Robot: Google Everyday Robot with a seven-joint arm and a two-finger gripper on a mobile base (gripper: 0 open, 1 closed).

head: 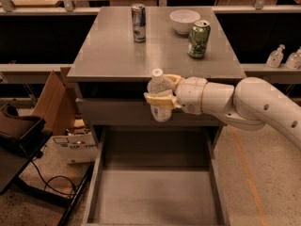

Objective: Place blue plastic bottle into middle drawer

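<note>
- Small clear plastic water bottle [157, 85] with white screw cap and pale label: at frame centre, upright, held in the air in front of the counter's front edge and above the open drawer; it touches neither.
- Tan two-finger pincer [161, 98]: at frame centre, clenched around the bottle's middle, one finger [155, 99] crossing the label.
- White rounded robot arm [263, 102]: reaches in from the right edge of the frame to the pincer.
- Wide grey metal drawer box [155, 197]: lower centre, pulled out, with a bare flat floor and low side walls.
- Grey metal counter [113, 55]: upper centre, flat top.
- Slim silver-blue can [138, 22]: upright on the counter, upper left of its top.
- Green can [199, 39]: upright on the counter, towards the right.
- White bowl [184, 20]: on the counter, just behind the green can.
- Brown cardboard box [54, 102]: on the floor, left of the counter.
</note>
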